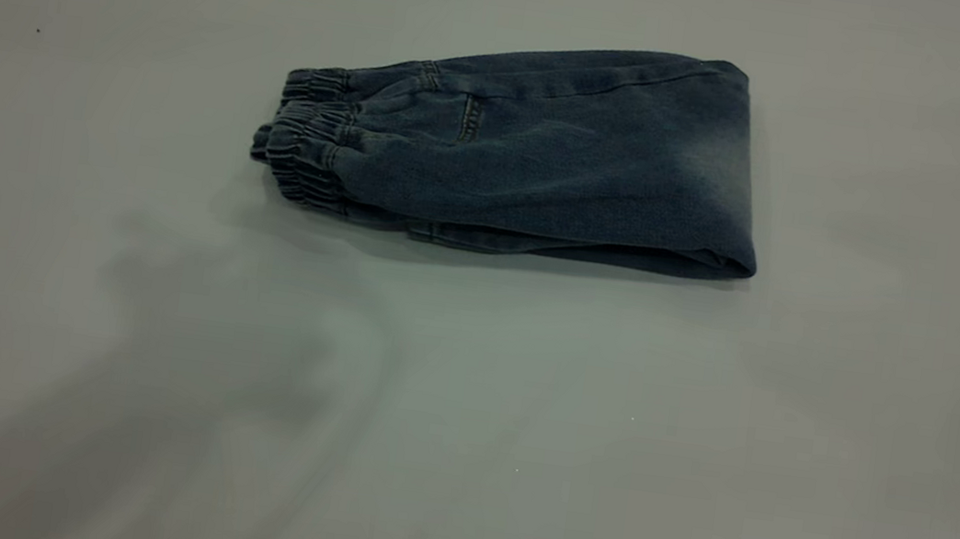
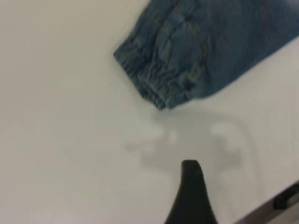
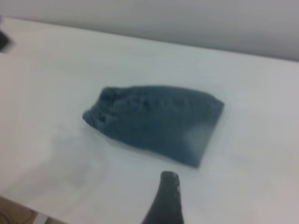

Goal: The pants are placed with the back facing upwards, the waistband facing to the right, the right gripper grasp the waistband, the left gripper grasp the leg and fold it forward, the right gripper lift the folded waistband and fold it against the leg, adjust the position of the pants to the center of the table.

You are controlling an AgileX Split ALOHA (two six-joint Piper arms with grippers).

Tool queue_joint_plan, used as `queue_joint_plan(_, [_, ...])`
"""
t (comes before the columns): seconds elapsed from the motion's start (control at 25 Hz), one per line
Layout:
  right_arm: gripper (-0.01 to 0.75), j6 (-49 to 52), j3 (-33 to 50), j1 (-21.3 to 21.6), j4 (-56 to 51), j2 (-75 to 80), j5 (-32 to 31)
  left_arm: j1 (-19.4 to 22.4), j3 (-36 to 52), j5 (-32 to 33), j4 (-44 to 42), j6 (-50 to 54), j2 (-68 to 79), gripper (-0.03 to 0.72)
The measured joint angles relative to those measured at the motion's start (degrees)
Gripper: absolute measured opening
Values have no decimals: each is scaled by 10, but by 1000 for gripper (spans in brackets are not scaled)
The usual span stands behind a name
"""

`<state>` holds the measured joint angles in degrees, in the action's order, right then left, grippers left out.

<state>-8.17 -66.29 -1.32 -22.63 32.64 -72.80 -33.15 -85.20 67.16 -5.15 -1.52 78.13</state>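
The pants (image 1: 540, 162) lie folded into a flat bundle on the white counter (image 1: 461, 415). The bundle sits closer to the far edge of the counter than to the near edge, and about halfway between the left and right edges. It is longer than it is wide, and its long side runs from left to right. The waistband (image 1: 306, 149) is the bunched, crinkly end, and it points to the left edge of the counter. The other end is a smooth fold with a pale faded patch (image 1: 717, 162), and it points to the right edge. A pocket seam (image 1: 470, 120) shows on top, near the waistband. The pants show plain denim, and no print can be seen.

Nothing touches the pants. No arm shows in the exterior view. In the left wrist view, one dark finger (image 2: 192, 196) of the left gripper hangs above the bare counter, near the waistband end but apart from it. In the right wrist view, one dark finger (image 3: 166, 198) of the right gripper hangs above the counter, near the long side of the bundle and apart from it. Only one finger shows in each view, so I cannot tell how either pair of jaws stands.
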Motion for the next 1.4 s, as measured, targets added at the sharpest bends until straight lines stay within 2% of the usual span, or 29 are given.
queue_joint_plan(0.44, [590, 19, 210, 0, 26, -209, -6, 0, 195, 0, 2, 31, -272, 514])
queue_joint_plan(0.68, [590, 21, 274, 0, 118, -276, -5, 0, 322, 0, 2, 31, -405, 514])
queue_joint_plan(1.0, [590, 17, 377, 0, 142, -292, 50, 0, 452, -2, 2, 31, -514, 514])
queue_joint_plan(1.4, [590, 15, 391, 0, 143, -292, 75, 0, 568, -36, 2, 31, -561, 514])
